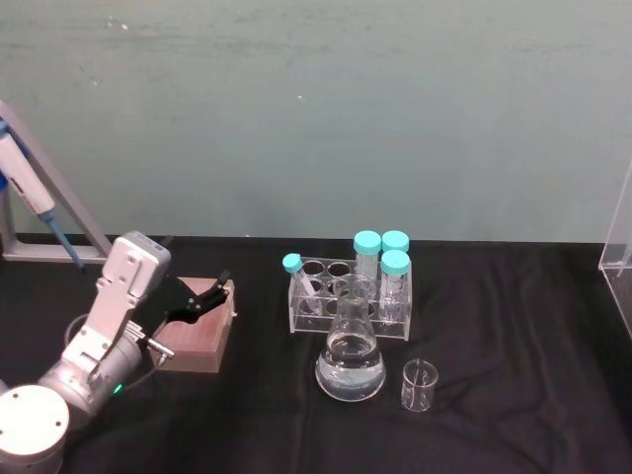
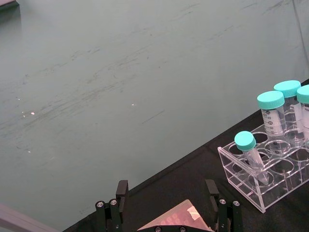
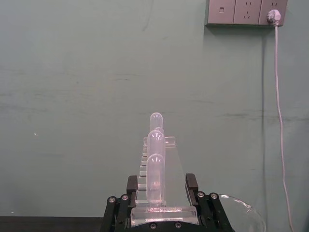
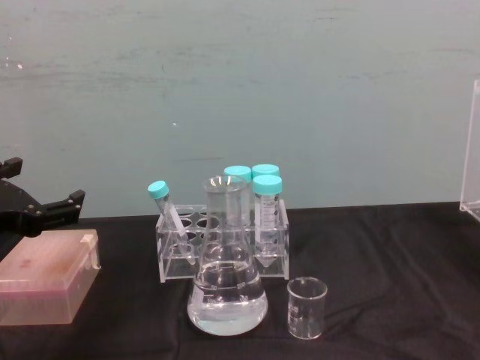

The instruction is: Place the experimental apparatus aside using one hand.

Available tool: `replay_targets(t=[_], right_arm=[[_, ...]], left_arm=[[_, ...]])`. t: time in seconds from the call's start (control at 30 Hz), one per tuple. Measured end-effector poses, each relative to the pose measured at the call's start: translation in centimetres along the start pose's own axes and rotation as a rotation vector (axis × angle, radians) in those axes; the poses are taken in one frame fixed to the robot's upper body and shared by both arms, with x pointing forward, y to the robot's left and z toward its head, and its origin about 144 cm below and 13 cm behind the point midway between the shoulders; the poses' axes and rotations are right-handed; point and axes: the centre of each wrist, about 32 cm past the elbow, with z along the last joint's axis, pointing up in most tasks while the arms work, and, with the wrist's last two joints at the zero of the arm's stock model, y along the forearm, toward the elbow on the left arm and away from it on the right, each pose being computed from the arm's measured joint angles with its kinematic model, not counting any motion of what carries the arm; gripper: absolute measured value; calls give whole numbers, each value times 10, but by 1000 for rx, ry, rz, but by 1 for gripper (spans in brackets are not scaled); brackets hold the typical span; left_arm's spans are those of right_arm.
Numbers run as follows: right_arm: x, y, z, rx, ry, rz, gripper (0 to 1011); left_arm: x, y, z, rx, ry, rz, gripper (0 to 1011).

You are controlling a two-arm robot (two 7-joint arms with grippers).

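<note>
Conical flask [image 4: 225, 292]: clear glass, glossy, smooth.
Beaker [image 4: 307, 307]: clear glass, glossy.
Tube rack [image 2: 246, 186]: clear acrylic, polished.
Tube caps [image 4: 267, 184]: teal plastic, satin.
Tall stand [image 3: 175, 162]: clear acrylic, glossy.
Box [image 4: 45, 281]: translucent pink plastic, frosted.
Left pincer [image 2: 166, 186]: black, matt, with shiny metal screw heads.
Bench [image 1: 513, 326]: black cloth cover, matt.
Wall [image 1: 316, 118]: green paint, matt, scuffed.

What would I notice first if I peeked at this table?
A clear glass conical flask holding clear liquid stands front and centre on the black table, a small clear glass beaker to its right. Behind it, a clear plastic rack holds tubes with bright teal caps. At the left, the robot's black left gripper hangs open over a pinkish box.
</note>
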Motion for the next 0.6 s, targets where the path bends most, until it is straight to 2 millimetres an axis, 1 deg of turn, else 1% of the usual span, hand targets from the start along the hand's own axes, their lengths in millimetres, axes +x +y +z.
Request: replay_targets(t=[0.6], right_arm=[[4,4,-4,-8,16,-4,607]], left_arm=[[0,0,0,0,0,0,1000]])
